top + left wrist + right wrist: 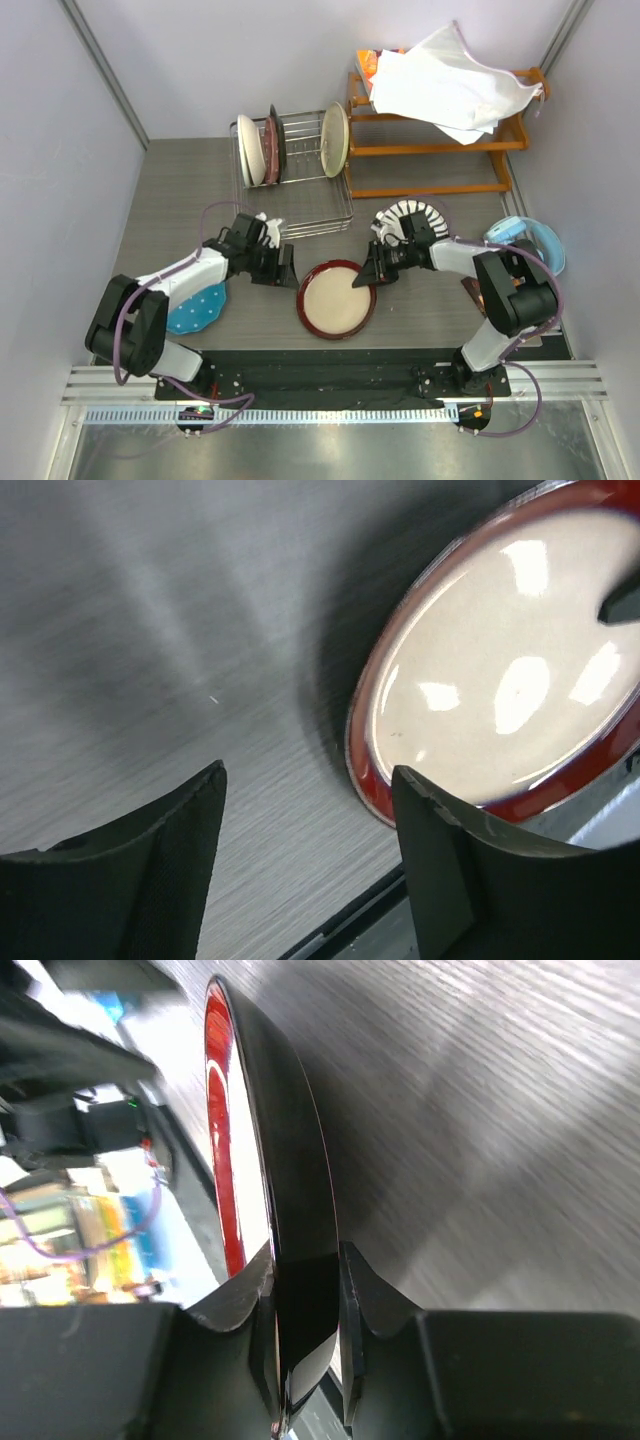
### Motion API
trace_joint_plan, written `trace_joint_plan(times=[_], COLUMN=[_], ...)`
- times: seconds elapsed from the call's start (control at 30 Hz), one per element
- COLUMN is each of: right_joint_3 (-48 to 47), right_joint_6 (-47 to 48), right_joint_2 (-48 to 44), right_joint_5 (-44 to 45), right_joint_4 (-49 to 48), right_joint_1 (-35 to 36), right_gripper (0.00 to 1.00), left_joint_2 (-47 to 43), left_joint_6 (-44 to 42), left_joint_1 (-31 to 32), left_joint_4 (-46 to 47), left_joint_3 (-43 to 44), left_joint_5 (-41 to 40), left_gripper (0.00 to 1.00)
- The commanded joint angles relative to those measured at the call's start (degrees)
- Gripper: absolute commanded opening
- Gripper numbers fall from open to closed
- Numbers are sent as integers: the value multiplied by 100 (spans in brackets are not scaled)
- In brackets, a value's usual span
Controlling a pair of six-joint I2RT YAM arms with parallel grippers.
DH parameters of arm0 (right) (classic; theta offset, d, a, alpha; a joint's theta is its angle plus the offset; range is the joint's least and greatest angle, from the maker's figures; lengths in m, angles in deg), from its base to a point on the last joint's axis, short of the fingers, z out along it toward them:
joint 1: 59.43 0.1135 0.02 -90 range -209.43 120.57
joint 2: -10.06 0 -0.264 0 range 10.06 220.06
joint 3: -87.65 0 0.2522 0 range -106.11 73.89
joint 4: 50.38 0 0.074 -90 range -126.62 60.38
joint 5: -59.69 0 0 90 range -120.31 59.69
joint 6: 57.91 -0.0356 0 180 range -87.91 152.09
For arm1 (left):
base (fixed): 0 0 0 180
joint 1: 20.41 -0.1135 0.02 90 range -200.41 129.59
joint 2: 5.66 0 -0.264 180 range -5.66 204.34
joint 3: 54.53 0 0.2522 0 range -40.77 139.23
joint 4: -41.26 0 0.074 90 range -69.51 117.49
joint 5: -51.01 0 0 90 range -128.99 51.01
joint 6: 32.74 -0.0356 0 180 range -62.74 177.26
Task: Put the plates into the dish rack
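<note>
Near the middle of the top view, the red-rimmed plate point(337, 298) is held just above the gray table point(180, 200), in front of the dish rack point(300, 215). The right gripper point(368, 275) is pinching its right edge. The right wrist view shows this best: both fingers point(240, 1295) squeeze the plate point(290, 1160), which is seen from the side with its dark bottom showing. The blurry, colorful things at the upper left of that view are too fuzzy to read. The left gripper point(283, 268) is spread wide and holds nothing. Its own view shows the two fingers point(180, 830) apart over bare table, with the plate point(500, 680) at the upper right and a dark shadow along its left edge. Only the top view shows the rack with plates standing in it, one of them cream point(335, 140). The blue dotted plate point(200, 310) lies at the lower left, and the striped plate point(412, 210) is behind the right gripper.
</note>
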Motion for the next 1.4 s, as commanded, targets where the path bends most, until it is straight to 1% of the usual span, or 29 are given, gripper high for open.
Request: trace_joint_plan(times=[0.0, 0.03, 0.07, 0.13, 0.17, 0.23, 0.27, 0.3, 0.33, 0.37, 0.4, 0.43, 0.47, 0.5, 0.53, 0.57, 0.6, 0.63, 0.7, 0.73, 0.77, 0.83, 0.93, 0.97, 1.03, 1.2, 1.37], right_joint_3=[-1060, -1288, -1787, -2386, -3033, -3661, -4247, -4540, -4821, -5363, -5647, -5920, -6427, -6693, -7262, -7563, -7853, -8352, -8890, -9398, -9612, -9824, -9554, -9570, -9814, -9877, -10211], right_joint_6=[1374, 1454, 1498, 1490, 1421, 1236, 1079, 964, 876, 718, 682, 655, 594, 550, 524, 715, 934, 1102, 1383, 1463, 1516, 1805, 2175, 2376, 2571, 2720, 3107], right_joint_2=[-1094, -1227, -1324, -1483, -1501, -1423, -1370, -1309, -1082, -958, -791, -476, -282, -88, 305, 492, 668, 878, 1511, 1714, 2055, 2242, 2330, 2383, 2638, 2928, 3438], right_joint_5=[108, 73, 47, 55, 81, 431, 607, 853, 1281, 1564, 1863, 2640, 2961, 3243, 3924, 4279, 4648, 5365, 6169, 6451, 7289, 7901, 8544, 8885, 9037, 9292, 9556], right_joint_4=[2024, 2185, 2325, 2642, 2721, 2775, 2775, 2697, 2635, 2521, 2459, 2406, 2284, 2205, 2152, 2142, 2133, 2099, 1932, 1888, 1713, 1397, 292, 166, 173, 139, 112], right_joint_1=[-118, -127, -118, -118, -118, -118, -118, -110, -101, -92, -75, 4, 13, 22, 127, 215, 346, 461, 795, 874, 1075, 1234, 1411, 1437, 1525, 1569, 1666], right_gripper=[1, 1, 1, 1, 1, 1, 1, 1, 1, 1, 1, 1, 1, 1, 1, 1, 1, 1, 1, 1, 1, 1, 1, 1, 1, 1, 1], left_joint_2=[-623, -721, -844, -1185, -1292, -1590, -1670, -1749, -1854, -1908, -1969, -2013, -2127, -2172, -2207, -2233, -2225, -2199, -2085, -2041, -1953, -1891, -1856, -1856, -1847, -1847, -1899], left_joint_6=[-1089, -1238, -1431, -1573, -1635, -1653, -1705, -1714, -1732, -1758, -1811, -1811, -1803, -1776, -1785, -1820, -1881, -1942, -1996, -1978, -1952, -1873, -1916, -1943, -1961, -2092, -2092], left_joint_1=[-161, -214, -249, -406, -451, -574, -592, -618, -644, -688, -819, -916, -1022, -1240, -1338, -1426, -1557, -1594, -1611, -1603, -1611, -1612, -1612, -1612, -1612, -1603, -1612], left_joint_4=[-1062, -1196, -1310, -1592, -1654, -1707, -1681, -1663, -1515, -1383, -1173, -962, -429, -180, 66, 529, 699, 840, 1131, 1184, 1202, 1211, 1404, 1465, 1527, 1536, 1492], left_joint_3=[1066, 1261, 1393, 1789, 1903, 2166, 2246, 2291, 2352, 2353, 2326, 2265, 2125, 2020, 1932, 1731, 1659, 1589, 1439, 1421, 1438, 1465, 1360, 1316, 1289, 1281, 1280], left_joint_5=[-637, -969, -1059, -1165, -1279, -1533, -1865, -2112, -2332, -2744, -2869, -3001, -3142, -3152, -3126, -3082, -2960, -2950, -3081, -3125, -3152, -3152, -3152, -3143, -3178, -3038, -3064], left_gripper=[69, 70, 72, 73, 75, 78, 83, 86, 88, 89, 89, 89, 89, 90, 90, 90, 90, 90, 89, 89, 89, 89, 89, 89, 89, 89, 89])
